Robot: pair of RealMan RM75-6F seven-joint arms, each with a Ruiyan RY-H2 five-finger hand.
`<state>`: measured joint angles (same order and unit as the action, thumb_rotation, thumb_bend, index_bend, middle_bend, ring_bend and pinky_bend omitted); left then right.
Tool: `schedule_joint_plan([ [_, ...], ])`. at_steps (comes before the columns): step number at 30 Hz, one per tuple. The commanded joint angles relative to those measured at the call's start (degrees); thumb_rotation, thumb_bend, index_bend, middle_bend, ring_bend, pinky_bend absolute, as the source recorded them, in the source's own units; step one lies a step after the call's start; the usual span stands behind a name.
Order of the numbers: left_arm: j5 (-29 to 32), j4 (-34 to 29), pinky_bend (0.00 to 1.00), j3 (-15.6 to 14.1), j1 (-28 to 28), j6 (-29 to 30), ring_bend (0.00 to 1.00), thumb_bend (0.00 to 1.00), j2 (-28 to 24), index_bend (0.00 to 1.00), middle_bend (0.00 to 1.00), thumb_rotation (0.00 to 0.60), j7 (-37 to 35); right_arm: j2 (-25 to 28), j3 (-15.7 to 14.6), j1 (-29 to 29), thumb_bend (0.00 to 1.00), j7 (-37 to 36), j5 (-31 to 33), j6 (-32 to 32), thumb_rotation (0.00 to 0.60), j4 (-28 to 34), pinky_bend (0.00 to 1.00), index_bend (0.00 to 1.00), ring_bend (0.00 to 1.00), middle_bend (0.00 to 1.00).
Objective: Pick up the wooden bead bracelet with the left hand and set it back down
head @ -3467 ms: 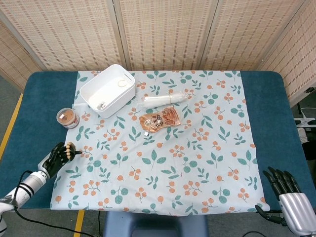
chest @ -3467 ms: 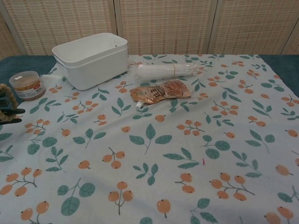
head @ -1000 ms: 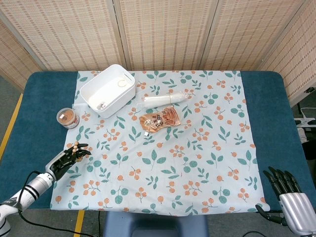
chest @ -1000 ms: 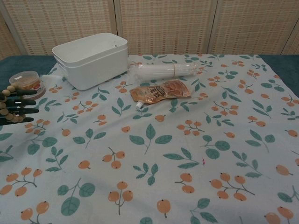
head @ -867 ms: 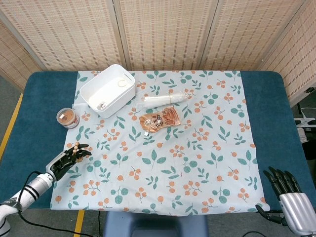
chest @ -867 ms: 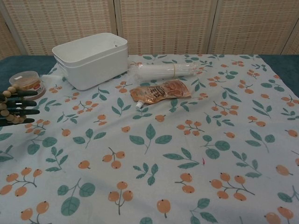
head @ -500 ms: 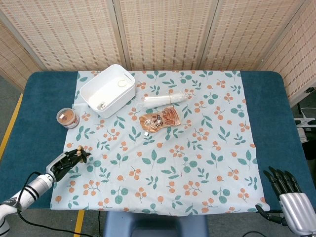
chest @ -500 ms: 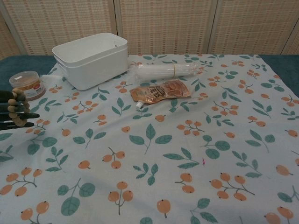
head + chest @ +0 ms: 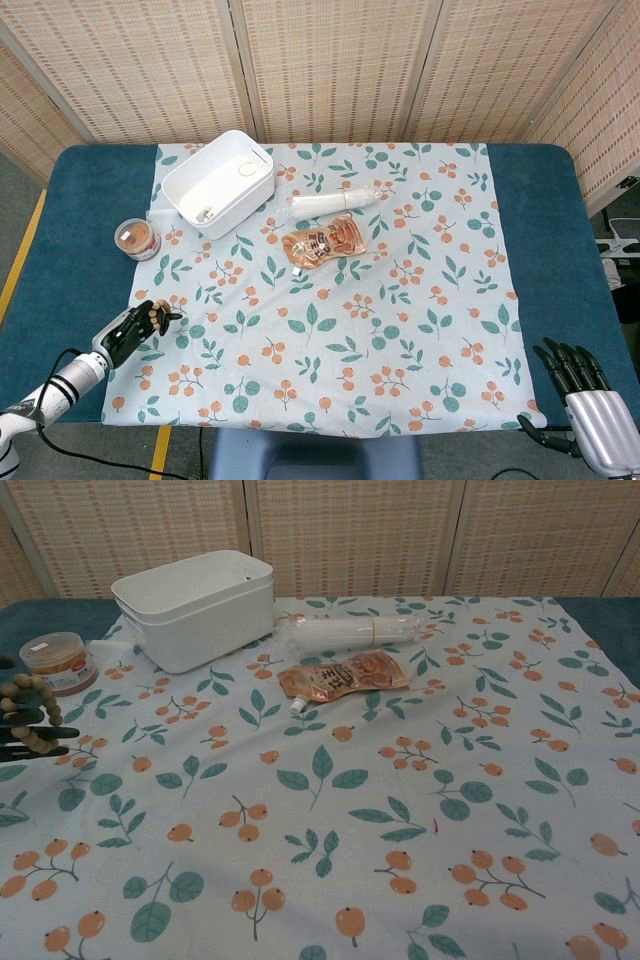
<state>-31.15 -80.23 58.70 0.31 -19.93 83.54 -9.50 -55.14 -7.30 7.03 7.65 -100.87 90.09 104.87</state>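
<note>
Left hand (image 9: 22, 732) cut off at chest view's left edge, only dark fingertips showing. Wooden bead bracelet (image 9: 32, 713) partly hidden behind them. Right hand (image 9: 588, 408) clipped by head view's bottom corner.

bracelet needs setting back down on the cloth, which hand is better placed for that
Left. The left hand already holds the wooden bead bracelet over the left edge of the floral cloth. The right hand hovers at the table's near right corner, holding nothing.
</note>
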Motion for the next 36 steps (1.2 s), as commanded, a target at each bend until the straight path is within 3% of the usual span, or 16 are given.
schedule_joint_plan([
  [1, 0.2, -0.2, 0.0, -0.2, 0.0, 0.2, 0.22, 0.55, -0.2, 0.64, 0.68, 0.314, -0.4, 0.0, 0.0, 0.0, 0.2, 0.0, -0.1, 0.1, 0.378, 0.0, 0.0, 0.0, 0.0, 0.0],
  [7, 0.5, -0.7, 0.0, -0.6, -0.1, 0.8, 0.22, 0.75, -0.5, 0.64, 0.68, 0.359, -1.5, 0.1, -0.1, 0.0, 0.2, -0.1, -0.3, 0.1, 0.376, 0.0, 0.0, 0.0, 0.0, 0.0],
  [14, 1.0, -1.1, 0.0, 0.1, 0.3, 0.1, 0.22, 0.93, -0.2, 0.65, 0.69, 0.304, -1.5, 0.1, -0.1, 0.2, 0.2, -0.2, -0.4, 0.5, 0.378, 0.0, 0.0, 0.0, 0.0, 0.0],
  [16, 1.2, -1.3, 0.0, 0.4, 0.5, -0.2, 0.22, 0.99, 0.0, 0.62, 0.67, 0.33, -1.4, 0.2, -0.1, 0.2, 0.2, -0.2, -0.4, 0.6, 0.379, 0.0, 0.0, 0.0, 0.0, 0.0],
  [17, 0.9, -1.5, 0.0, 0.6, 0.7, -0.3, 0.22, 1.0, 0.1, 0.61, 0.66, 0.368, -0.7, 0.2, -0.1, 0.3, 0.2, -0.2, -0.5, 0.6, 0.378, 0.0, 0.0, 0.0, 0.0, 0.0],
  [19, 0.2, -1.8, 0.0, 0.9, 0.9, -0.5, 0.19, 1.0, 0.3, 0.56, 0.6, 0.544, 0.6, 0.2, -0.1, 0.3, 0.2, -0.4, -0.5, 0.7, 0.378, 0.0, 0.0, 0.0, 0.0, 0.0],
  [21, 0.0, -1.6, 0.0, 1.4, 1.1, -1.3, 0.15, 1.0, 0.6, 0.53, 0.55, 0.6, 1.7, 0.3, -0.1, 0.3, 0.2, -0.5, -0.5, 0.8, 0.377, 0.0, 0.0, 0.0, 0.0, 0.0],
  [26, -0.2, -0.4, 0.0, 1.3, 0.6, -4.1, 0.12, 1.0, 0.5, 0.43, 0.47, 0.6, 3.1, 0.4, -0.1, 0.3, 0.2, -0.7, -0.4, 0.9, 0.379, -0.1, 0.0, 0.0, 0.0, 0.0],
  [31, -0.5, 0.7, 0.0, 1.1, 0.3, -6.0, 0.12, 1.0, 0.5, 0.27, 0.46, 0.6, 5.1, 0.3, 0.0, 0.3, 0.2, -0.7, -0.3, 0.7, 0.379, -0.2, 0.0, 0.0, 0.0, 0.0],
  [36, -2.4, 0.7, 0.0, 0.3, 0.5, -6.5, 0.12, 1.0, 0.2, 0.22, 0.45, 0.6, 9.2, 0.3, 0.0, 0.3, 0.2, -0.5, -0.2, 0.6, 0.377, -0.1, 0.0, 0.0, 0.0, 0.0],
])
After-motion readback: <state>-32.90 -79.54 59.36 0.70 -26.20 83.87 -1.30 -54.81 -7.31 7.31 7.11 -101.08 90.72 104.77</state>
